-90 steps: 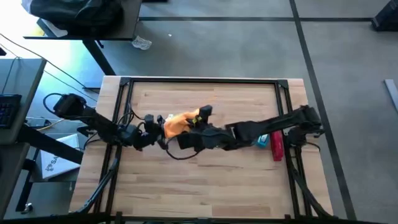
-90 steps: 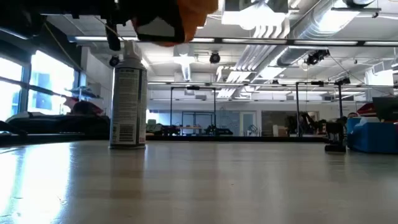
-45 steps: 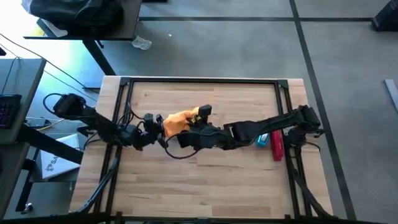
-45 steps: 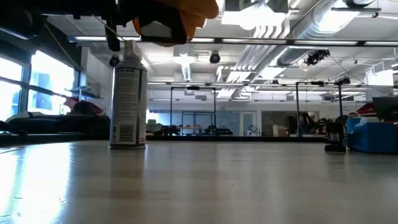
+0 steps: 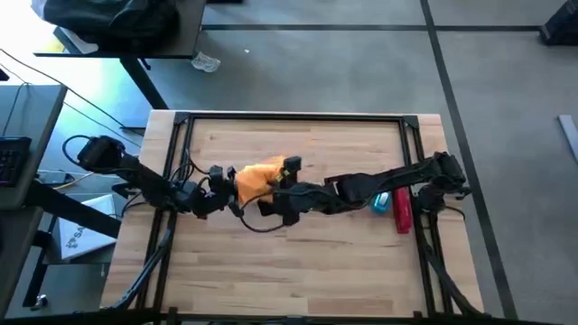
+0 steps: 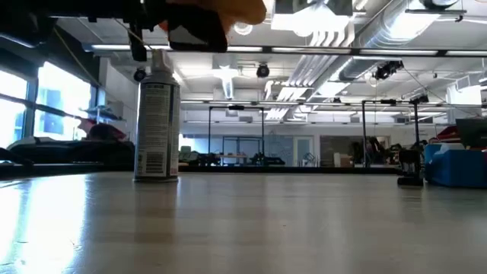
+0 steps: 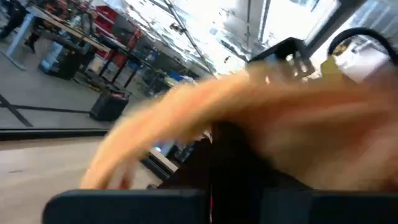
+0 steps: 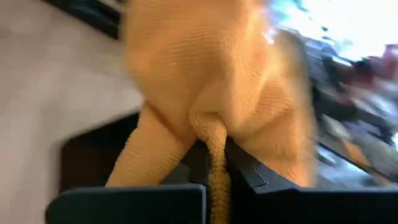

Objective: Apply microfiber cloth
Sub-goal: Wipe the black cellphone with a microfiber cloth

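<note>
Clamped jaws of the right gripper (image 8: 211, 163) pinch a fold of the microfiber cloth (image 8: 217, 81) in the right wrist view. From above, the cloth (image 5: 256, 177) hangs over mid-table between both arms; the left gripper (image 5: 219, 178) touches it, its jaws unreadable. At table height, a spray can (image 6: 157, 122) stands upright, the cloth (image 6: 242, 9) cropped above. The left wrist view shows orange blur.

Microfiber cloth (image 5: 256, 177) mid-table between both arms, spray can (image 6: 156, 114) far left.
</note>
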`<action>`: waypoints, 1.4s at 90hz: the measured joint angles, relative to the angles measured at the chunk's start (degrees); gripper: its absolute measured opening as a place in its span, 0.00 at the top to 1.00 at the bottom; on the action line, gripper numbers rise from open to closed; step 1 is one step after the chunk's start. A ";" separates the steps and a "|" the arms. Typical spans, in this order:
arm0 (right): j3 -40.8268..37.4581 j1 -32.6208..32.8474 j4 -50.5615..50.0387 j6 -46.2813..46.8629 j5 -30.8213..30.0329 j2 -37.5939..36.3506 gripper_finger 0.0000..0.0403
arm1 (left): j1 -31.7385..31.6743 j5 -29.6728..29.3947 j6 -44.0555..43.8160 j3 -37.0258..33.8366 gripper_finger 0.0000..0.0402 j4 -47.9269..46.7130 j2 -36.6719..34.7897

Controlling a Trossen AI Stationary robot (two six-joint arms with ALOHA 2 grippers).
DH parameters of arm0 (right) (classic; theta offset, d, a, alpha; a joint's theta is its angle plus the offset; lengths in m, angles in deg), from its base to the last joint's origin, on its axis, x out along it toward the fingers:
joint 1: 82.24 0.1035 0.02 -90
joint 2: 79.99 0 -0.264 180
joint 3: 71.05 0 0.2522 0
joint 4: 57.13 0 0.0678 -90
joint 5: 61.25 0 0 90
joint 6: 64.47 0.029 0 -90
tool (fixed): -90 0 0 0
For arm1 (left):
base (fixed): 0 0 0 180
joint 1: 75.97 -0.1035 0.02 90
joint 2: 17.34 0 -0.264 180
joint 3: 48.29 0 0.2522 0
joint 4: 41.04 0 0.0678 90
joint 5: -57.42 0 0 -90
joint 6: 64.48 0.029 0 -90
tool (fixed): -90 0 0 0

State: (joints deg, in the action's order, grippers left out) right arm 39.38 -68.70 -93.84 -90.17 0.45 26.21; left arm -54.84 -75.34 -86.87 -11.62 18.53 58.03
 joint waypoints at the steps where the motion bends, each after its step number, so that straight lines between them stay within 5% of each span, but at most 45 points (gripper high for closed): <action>1: -0.01 0.01 0.07 0.01 0.05 0.02 1.00 | 0.00 0.06 0.00 0.01 0.96 0.06 0.00; 17: -0.01 0.15 1.39 0.23 -16.24 0.07 1.00 | -0.17 -1.63 -0.03 0.09 0.96 0.04 -0.02; 32: 0.01 0.11 -2.15 -1.32 -7.80 -0.10 1.00 | -0.05 -0.85 0.04 0.09 0.96 -0.30 -0.02; 48: 0.01 0.09 -3.79 1.19 -15.75 -0.04 1.00 | -0.18 -2.16 0.14 0.09 0.96 -0.12 -0.02; 70: -0.05 -0.04 -7.96 3.84 7.05 0.63 1.00 | 0.04 -0.13 -0.37 0.00 0.96 0.34 0.00; 105: -0.03 -1.31 6.73 -2.62 -0.37 3.03 1.00 | -0.14 -1.60 -2.44 0.03 0.96 0.41 -0.05; 126: 0.14 -1.41 7.34 -11.99 6.17 6.97 1.00 | -0.13 -1.32 -2.12 -0.04 0.96 -1.00 0.00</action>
State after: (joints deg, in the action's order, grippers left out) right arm 39.52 -70.10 -86.51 -102.16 6.62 33.18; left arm -54.98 -76.66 -89.00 -11.65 17.54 58.03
